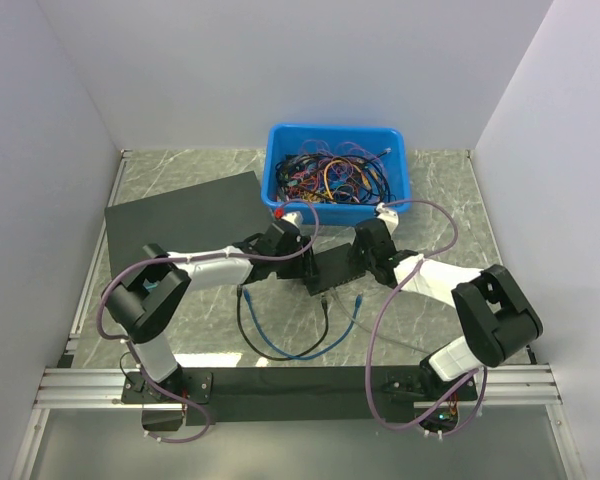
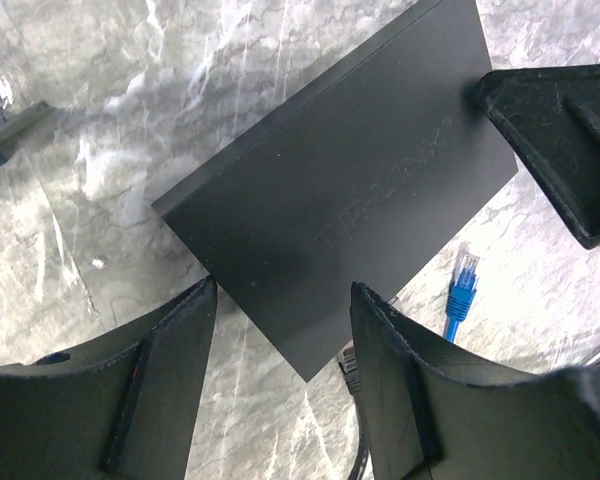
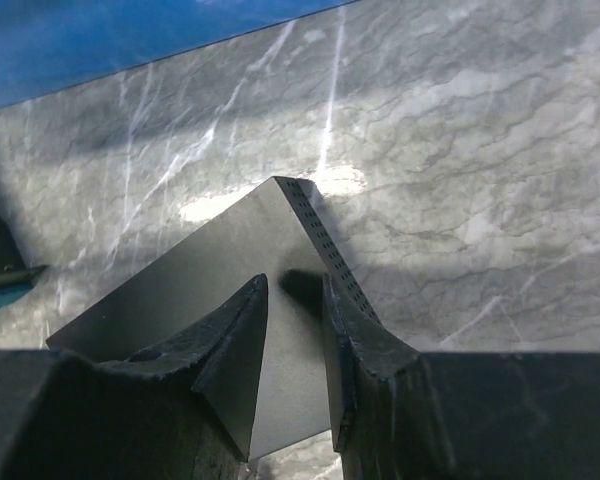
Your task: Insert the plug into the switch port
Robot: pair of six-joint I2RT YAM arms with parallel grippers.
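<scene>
Switch point(image 2: 360, 190), plug point(image 2: 465, 278) loose near its edge. My left gripper point(image 2: 283, 290) gapes astride a corner; my right gripper point(image 3: 292, 282), narrowly parted, holds nothing.

Switch point(image 2: 350, 190) ports unseen; blue cable point(image 2: 452, 318) behind left pincer's right finger point(image 2: 420, 390).

Left wrist view. The brand name "TP-LINK", followed by a small circled mark, stands in faint tone-on-tone lettering on the top face of the small black switch box point(image 2: 310, 160), running diagonally toward its upper right corner.
</scene>
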